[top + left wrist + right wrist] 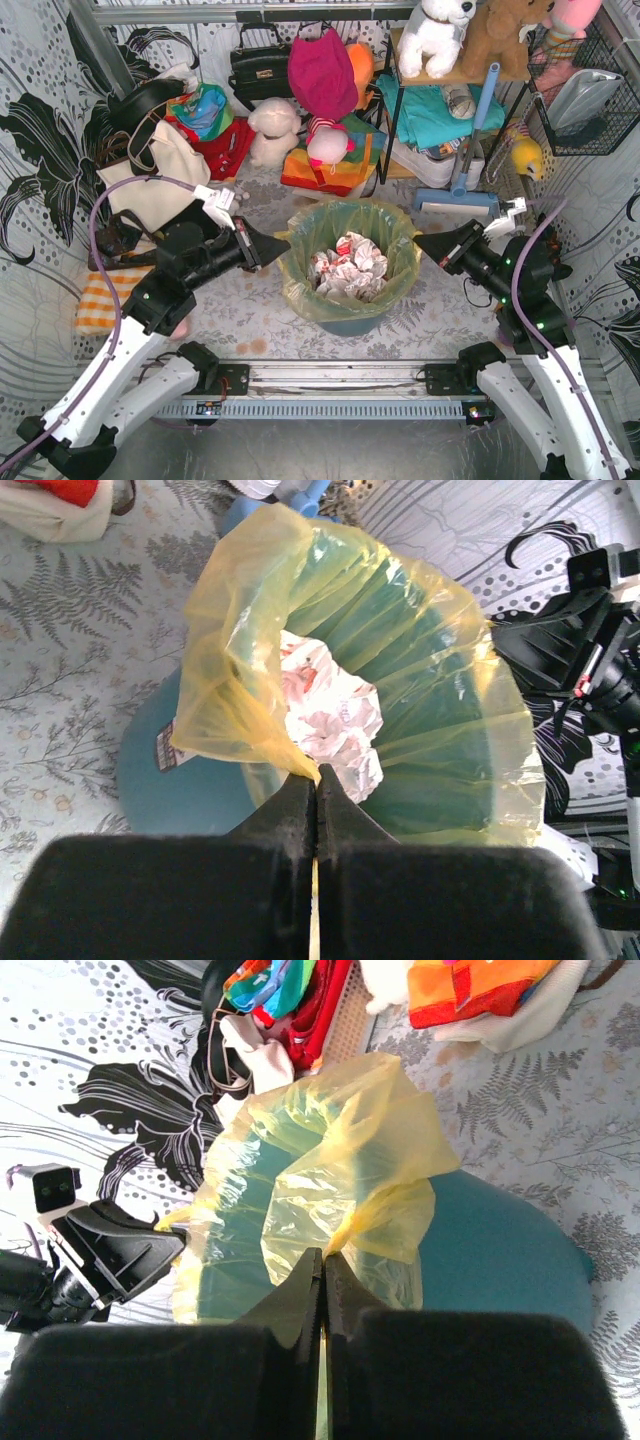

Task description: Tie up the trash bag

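The yellow translucent trash bag [350, 228] lines a round teal bin [350, 322] in the middle of the table, with crumpled paper [347, 265] inside. My left gripper [283, 246] is shut on the bag's left rim; in the left wrist view the gripper [318, 780] pinches a fold of the yellow bag [240, 680]. My right gripper [420, 240] is shut on the bag's right rim; in the right wrist view the gripper [324, 1255] pinches a twisted bit of the bag [340, 1160]. The bag's mouth is open between them.
A cream tote bag [150, 185] and an orange striped cloth [100, 300] lie at left. Clothes, a plush toy [272, 130] and a shelf [440, 110] crowd the back. A wire basket [585, 90] hangs at right. A rail [330, 378] runs along the front.
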Robot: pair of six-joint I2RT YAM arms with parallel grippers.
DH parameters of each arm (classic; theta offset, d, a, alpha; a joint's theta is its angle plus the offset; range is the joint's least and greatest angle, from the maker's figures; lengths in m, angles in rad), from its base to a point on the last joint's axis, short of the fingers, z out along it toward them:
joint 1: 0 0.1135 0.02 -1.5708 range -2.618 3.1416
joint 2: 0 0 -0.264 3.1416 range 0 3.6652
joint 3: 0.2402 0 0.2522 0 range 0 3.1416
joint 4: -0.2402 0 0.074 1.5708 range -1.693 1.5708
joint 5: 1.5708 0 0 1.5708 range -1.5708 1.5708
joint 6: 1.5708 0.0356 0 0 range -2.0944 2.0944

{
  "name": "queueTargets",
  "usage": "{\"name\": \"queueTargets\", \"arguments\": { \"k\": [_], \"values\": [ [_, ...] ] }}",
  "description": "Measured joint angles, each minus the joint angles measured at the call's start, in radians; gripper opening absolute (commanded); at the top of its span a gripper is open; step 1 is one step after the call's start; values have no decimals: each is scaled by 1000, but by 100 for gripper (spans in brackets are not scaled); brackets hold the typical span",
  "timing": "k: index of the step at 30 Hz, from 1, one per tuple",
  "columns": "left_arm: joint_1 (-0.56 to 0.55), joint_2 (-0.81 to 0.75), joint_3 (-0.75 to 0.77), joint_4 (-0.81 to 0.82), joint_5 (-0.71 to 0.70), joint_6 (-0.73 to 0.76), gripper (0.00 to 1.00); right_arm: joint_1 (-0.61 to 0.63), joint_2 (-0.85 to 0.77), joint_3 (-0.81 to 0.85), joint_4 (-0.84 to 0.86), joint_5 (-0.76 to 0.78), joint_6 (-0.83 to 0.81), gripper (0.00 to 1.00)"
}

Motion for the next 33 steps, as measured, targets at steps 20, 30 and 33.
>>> {"name": "queueTargets", "arguments": {
  "k": [20,30,33],
  "values": [
    [-4,182,86,129,216,-52,0,3,205,18,225,-247,31,0],
    [-68,327,151,195,241,-51,0,204,365,42,352,-226,34,0],
    [-89,345,173,227,241,-50,0,247,403,51,406,-220,34,0]
  ]
}}
